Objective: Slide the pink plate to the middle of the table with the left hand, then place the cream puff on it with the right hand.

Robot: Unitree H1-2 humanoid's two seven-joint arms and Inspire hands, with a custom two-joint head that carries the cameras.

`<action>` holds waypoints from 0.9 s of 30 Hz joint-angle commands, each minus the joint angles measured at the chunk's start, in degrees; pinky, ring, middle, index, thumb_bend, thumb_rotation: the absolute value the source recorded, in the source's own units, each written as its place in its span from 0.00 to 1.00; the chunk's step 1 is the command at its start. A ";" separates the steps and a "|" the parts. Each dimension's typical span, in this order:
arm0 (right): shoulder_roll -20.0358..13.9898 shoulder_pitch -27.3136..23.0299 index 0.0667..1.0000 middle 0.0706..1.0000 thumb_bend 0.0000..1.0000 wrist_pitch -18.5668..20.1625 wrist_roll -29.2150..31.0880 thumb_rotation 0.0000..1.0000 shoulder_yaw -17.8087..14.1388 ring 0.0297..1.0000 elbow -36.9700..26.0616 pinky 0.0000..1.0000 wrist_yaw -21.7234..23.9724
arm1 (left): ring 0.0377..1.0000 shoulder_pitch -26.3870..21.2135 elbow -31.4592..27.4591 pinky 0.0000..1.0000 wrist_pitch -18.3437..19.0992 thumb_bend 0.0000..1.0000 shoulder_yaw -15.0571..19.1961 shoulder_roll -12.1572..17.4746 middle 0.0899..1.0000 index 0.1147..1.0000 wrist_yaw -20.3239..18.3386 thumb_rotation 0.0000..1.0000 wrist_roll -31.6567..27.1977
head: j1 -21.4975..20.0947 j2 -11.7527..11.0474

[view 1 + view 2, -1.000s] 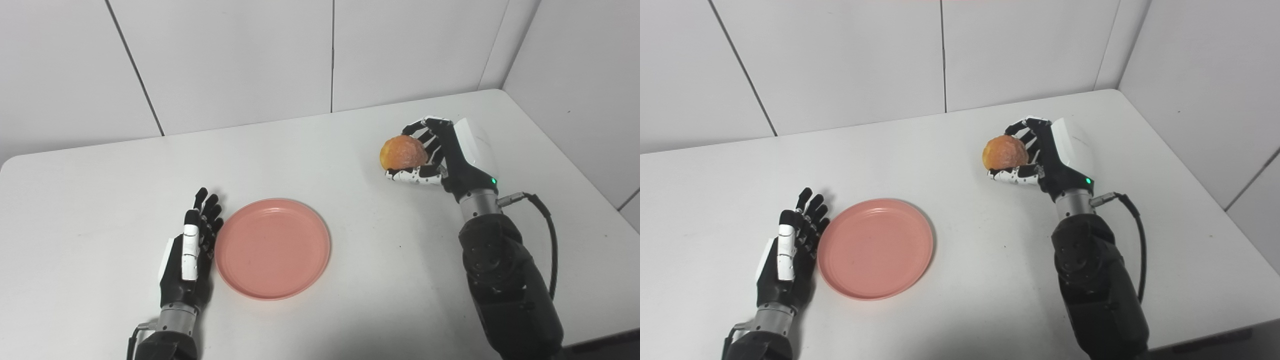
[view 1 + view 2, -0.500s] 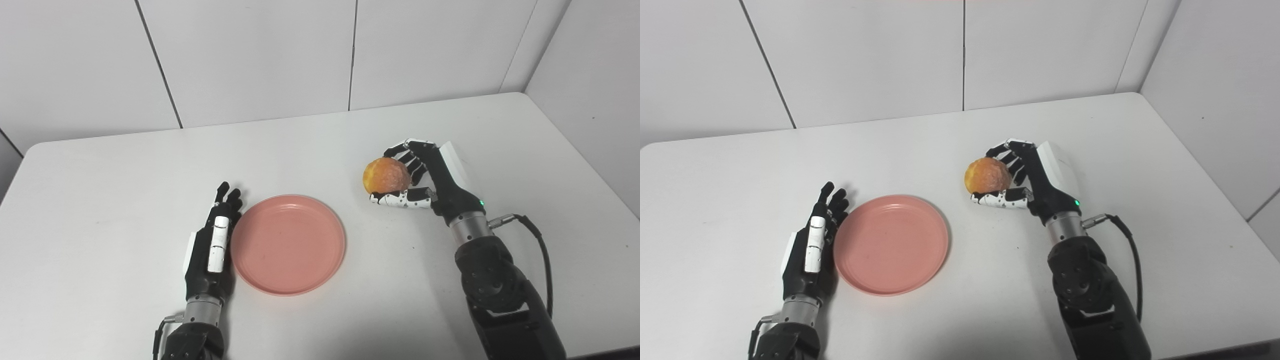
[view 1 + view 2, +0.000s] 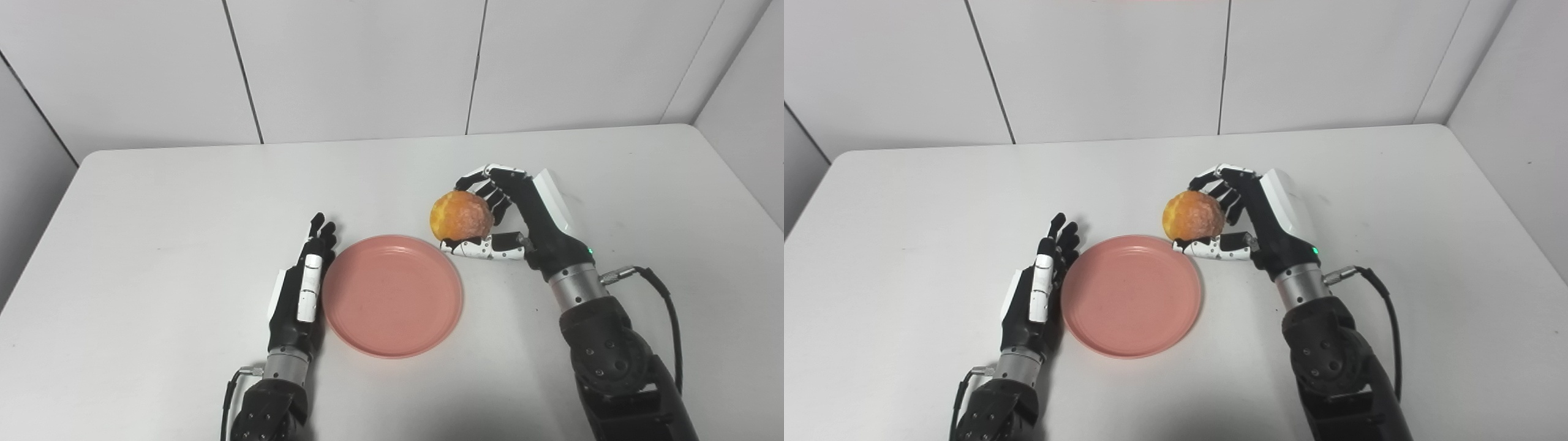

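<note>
White table: pink plate central. Left hand, fingers straight and together, at its 9 o'clock edge. Right hand fingers pinch cream puff at 1 o'clock.

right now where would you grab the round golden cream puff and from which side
Around its rounded middle, from its right side, as the right hand does: fingers curl over the top and back of the round golden cream puff, thumb beneath. Its ball shape suits a cupping wrap.
</note>
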 commanded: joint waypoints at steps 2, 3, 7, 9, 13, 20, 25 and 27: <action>0.60 -1.47 0.50 0.41 0.52 -0.85 1.32 0.00 0.37 0.39 -2.51 0.33 0.85 | 0.99 -0.56 -0.48 1.00 -2.88 0.69 -1.35 -0.72 0.98 0.98 0.37 1.00 1.87 | 0.42 -0.04; 1.01 -1.53 0.50 0.41 0.52 -1.04 1.26 0.00 0.91 0.39 -2.33 0.33 1.15 | 0.99 -0.59 -0.33 1.00 -3.15 0.68 -1.45 -0.83 0.98 0.98 0.60 1.00 2.31 | 0.82 -0.12; 1.42 -1.81 0.50 0.40 0.52 -1.13 -2.43 0.00 4.02 0.37 -1.44 0.31 1.94 | 0.98 -0.69 -0.25 1.00 -3.49 0.65 -1.79 -1.37 0.97 0.98 1.27 1.00 3.00 | 1.06 -0.07; 1.45 -1.83 0.49 0.40 0.52 -3.47 -1.79 0.00 5.38 0.39 0.15 0.33 1.96 | 0.98 -0.76 -0.35 1.00 -3.40 0.66 -1.99 -1.46 0.97 0.98 1.54 1.00 3.55 | 0.96 0.02; 1.43 -1.55 0.49 0.38 0.52 -6.21 -1.75 0.00 7.29 0.34 2.27 0.29 1.17 | 0.97 -0.94 -0.38 0.99 -2.94 0.68 -2.18 -1.53 0.97 0.97 1.82 1.00 4.19 | 0.67 0.03; 0.06 -0.42 0.52 0.41 0.51 -10.06 -4.34 0.00 9.73 0.36 5.35 0.29 0.83 | 0.97 -1.07 -1.39 0.98 -1.48 0.71 -2.57 -1.32 0.97 0.98 1.53 1.00 4.55 | 0.41 0.47; -1.65 -0.85 0.52 0.41 0.51 -9.82 -8.87 0.00 11.64 0.35 6.07 0.27 1.75 | 0.96 -0.95 -1.04 0.97 -2.52 0.68 -2.51 -1.73 0.96 0.97 1.96 1.00 4.51 | 0.18 0.99; -2.22 -1.05 0.51 0.40 0.51 -9.99 -9.93 0.00 12.13 0.35 6.41 0.26 1.93 | 0.96 -0.96 -1.09 0.97 -2.41 0.69 -2.55 -1.76 0.96 0.97 1.97 1.00 4.53 | 0.18 0.99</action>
